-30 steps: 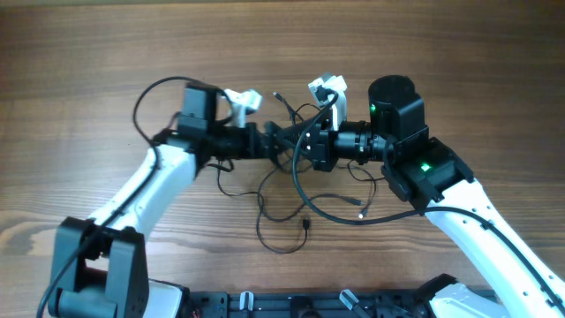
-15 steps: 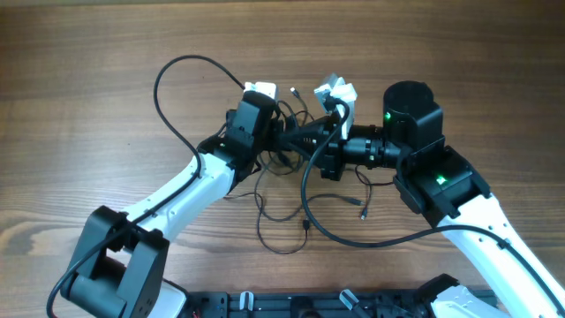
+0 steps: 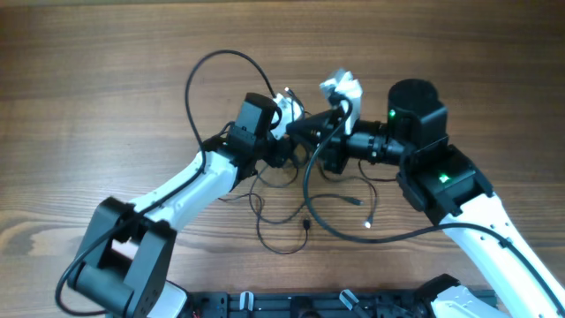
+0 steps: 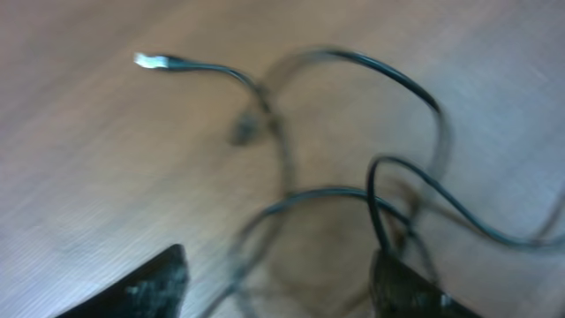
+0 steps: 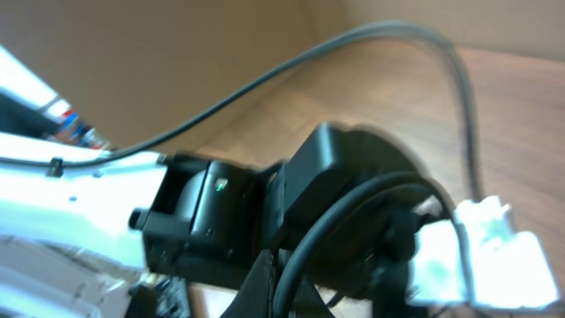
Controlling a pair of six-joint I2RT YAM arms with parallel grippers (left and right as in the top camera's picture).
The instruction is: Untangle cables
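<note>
Overhead: the cables [image 3: 304, 224] are spread on the worktop [image 3: 88, 71] beneath both arms. The left tool [image 3: 288, 141] and right tool [image 3: 311, 137] nearly touch, so collision is risked.

Left wrist: the fingers [image 4: 150, 287] are held wide apart, nothing gripped, with strands lying between them.

Right wrist: the view is blurred and the right tool's state cannot be told.

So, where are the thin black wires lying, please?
In the overhead view, the thin black wires sprawl on the wooden table at centre, between the left arm and right arm.
</note>
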